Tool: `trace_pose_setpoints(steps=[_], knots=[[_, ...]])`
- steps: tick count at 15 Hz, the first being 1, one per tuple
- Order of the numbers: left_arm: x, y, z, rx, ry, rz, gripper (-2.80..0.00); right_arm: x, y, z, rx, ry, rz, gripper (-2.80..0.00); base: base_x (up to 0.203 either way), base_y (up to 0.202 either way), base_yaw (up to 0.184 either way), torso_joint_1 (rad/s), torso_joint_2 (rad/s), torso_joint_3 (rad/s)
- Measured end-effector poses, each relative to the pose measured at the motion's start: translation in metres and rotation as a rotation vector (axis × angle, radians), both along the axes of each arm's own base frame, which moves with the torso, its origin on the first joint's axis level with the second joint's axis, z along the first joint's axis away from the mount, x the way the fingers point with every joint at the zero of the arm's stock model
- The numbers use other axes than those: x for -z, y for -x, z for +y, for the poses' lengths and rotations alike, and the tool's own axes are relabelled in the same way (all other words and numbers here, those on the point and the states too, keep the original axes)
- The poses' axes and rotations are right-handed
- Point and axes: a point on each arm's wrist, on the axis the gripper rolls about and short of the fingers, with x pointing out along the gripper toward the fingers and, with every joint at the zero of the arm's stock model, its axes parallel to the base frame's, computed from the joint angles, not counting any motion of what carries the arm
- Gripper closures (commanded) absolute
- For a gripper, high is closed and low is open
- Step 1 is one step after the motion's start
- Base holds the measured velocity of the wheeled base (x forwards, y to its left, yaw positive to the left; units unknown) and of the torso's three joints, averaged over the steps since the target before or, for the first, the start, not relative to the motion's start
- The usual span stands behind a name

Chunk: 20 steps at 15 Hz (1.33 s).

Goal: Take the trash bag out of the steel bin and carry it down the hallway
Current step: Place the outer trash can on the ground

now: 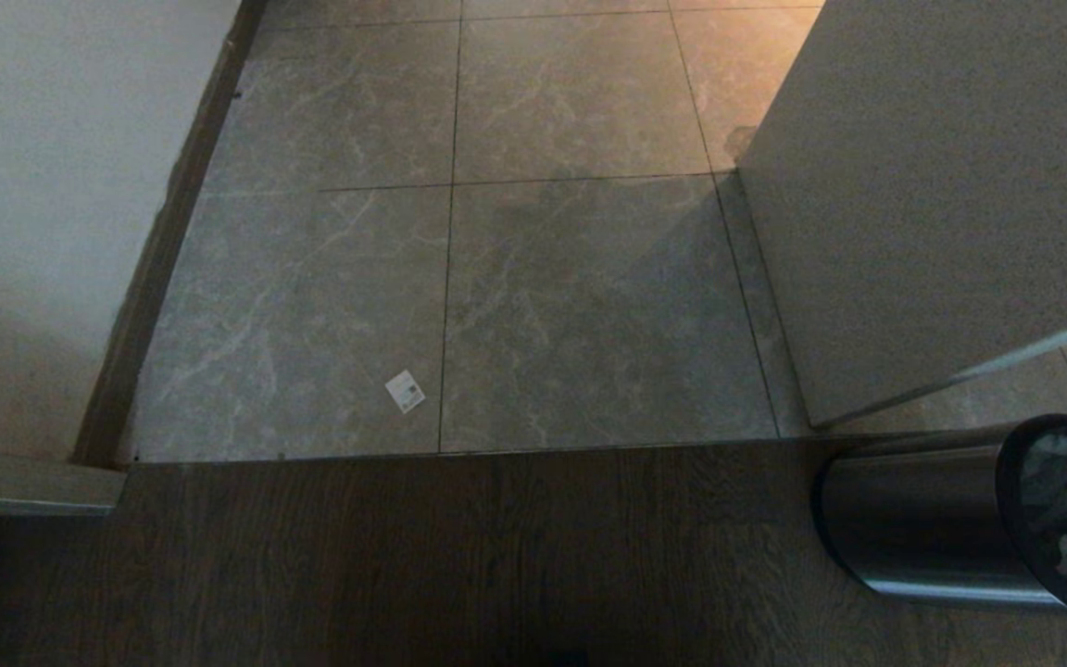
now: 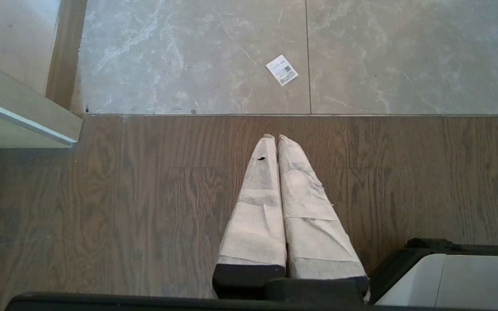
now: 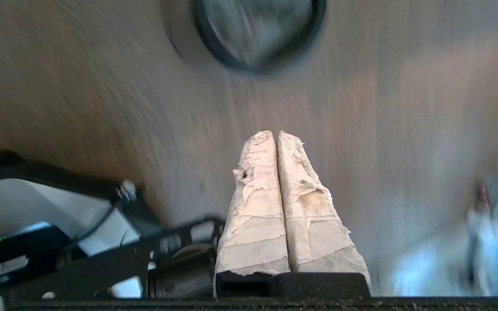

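Fingers pressed together and empty on both our right gripper (image 3: 277, 134) and left gripper (image 2: 276, 138); steel bin (image 1: 922, 528) with trash bag (image 1: 1066, 500) sits on wood floor (image 1: 404, 556).

Downward head view (wrists nearer floor (image 1: 533, 556))

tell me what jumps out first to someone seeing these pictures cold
The steel bin at the head view's lower right stands on the dark wood floor, with crumpled pale plastic, the trash bag, showing inside its black rim. Next comes a small white label lying alone on the marble-veined tiles past the wood's edge. In the wrist views, the left tool and right tool are both shut and empty, the right one pointing towards the bin's mouth.
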Motion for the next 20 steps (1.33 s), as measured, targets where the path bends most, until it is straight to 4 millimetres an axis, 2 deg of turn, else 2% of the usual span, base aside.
trace_pose_setpoints(steps=[5, 8, 10, 12, 14, 18, 19, 20], knots=[[0.000, 0.000, 0.000, 0.000, 0.000, 0.000, 0.00, 0.008, -0.085, -0.006, 0.219, -0.161, 0.234, 0.00, 0.000, 0.000, 0.000, 0.000, 0.00, 0.000], [0.000, 0.000, 0.000, 0.000, 0.000, 0.000, 0.00, 0.017, -0.136, -0.030, 0.307, -0.232, 0.297, 0.00, 0.000, 0.000, 0.000, 0.000, 0.00, 0.000], [0.000, 0.000, 0.000, 0.000, 0.000, 0.000, 0.00, 0.026, -0.162, -0.057, 0.315, -0.258, 0.313, 0.00, 0.000, 0.000, 0.000, 0.000, 0.00, 0.000], [0.000, 0.000, 0.000, 0.000, 0.000, 0.000, 0.00, 0.038, -0.181, -0.086, 0.252, -0.240, 0.324, 0.00, 0.000, 0.000, 0.000, 0.000, 0.00, 0.000], [0.000, 0.000, 0.000, 0.000, -0.001, 0.000, 0.00, 0.055, -0.190, -0.105, 0.174, -0.212, 0.348, 0.00, 0.000, 0.000, 0.000, 0.000, 0.00, 0.000], [0.000, 0.000, 0.000, 0.000, 0.000, 0.000, 0.00, 0.080, -0.192, -0.114, 0.155, -0.269, 0.426, 0.00, 0.000, 0.000, 0.000, 0.000, 0.00, 0.000], [0.000, 0.000, 0.000, 0.000, -0.001, 0.000, 0.00, 0.083, -0.193, -0.121, 0.166, -0.279, 0.416, -2.80, 0.000, 0.000, 0.000, 0.000, 0.00, 0.000], [0.000, 0.000, 0.000, 0.000, 0.000, 0.000, 0.00, 0.086, -0.195, -0.129, 0.179, -0.279, 0.390, -2.80, 0.000, 0.000, 0.000, 0.000, 0.00, 0.000]])
